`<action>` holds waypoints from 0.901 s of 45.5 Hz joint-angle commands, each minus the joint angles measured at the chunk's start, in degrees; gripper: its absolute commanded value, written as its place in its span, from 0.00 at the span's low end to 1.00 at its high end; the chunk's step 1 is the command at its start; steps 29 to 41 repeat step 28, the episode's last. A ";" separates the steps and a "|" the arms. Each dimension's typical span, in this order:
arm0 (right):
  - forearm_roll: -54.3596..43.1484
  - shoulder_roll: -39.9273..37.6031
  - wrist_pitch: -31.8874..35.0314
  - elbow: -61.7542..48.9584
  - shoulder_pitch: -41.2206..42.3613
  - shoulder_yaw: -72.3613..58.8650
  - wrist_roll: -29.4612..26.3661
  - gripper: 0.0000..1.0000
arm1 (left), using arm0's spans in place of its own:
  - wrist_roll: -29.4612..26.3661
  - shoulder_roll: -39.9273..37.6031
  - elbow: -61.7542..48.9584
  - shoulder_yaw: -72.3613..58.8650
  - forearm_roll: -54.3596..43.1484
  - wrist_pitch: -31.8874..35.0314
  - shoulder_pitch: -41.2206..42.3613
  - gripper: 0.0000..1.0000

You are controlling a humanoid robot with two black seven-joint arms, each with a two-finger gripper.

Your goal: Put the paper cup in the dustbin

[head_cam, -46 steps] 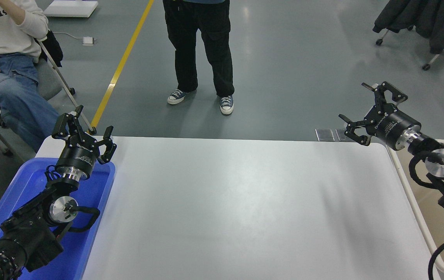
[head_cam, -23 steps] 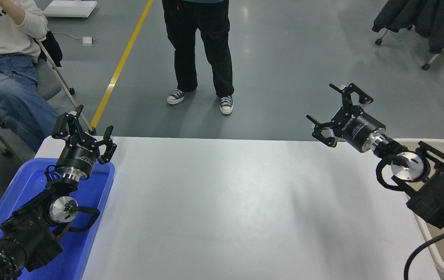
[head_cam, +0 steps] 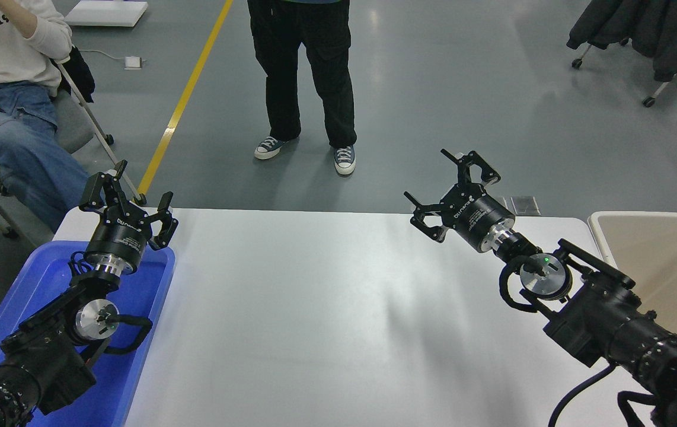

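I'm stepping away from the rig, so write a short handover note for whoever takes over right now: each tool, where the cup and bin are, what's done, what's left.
Right tool: open, empty, raised above the white table's far edge.
Left tool: open, empty, parked over the blue tray at lower left.
Dustbin: beige, off the table's right end.
Paper cup: not in view, neither on the table nor in either tool. The visible part of the bin shows no cup.
Done: cannot be confirmed from this view.
Left: look into the bin for the cup.
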 commanded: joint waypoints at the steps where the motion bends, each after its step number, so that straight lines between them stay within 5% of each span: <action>1: -0.79 0.86 -0.18 -0.85 -0.77 -0.07 0.11 1.00 | 0.00 0.01 0.00 0.00 0.00 0.00 -0.01 1.00; 41: -1.49 0.95 -0.09 -2.70 -3.58 0.99 1.26 1.00 | 0.00 0.01 0.00 0.00 0.00 0.00 -0.01 1.00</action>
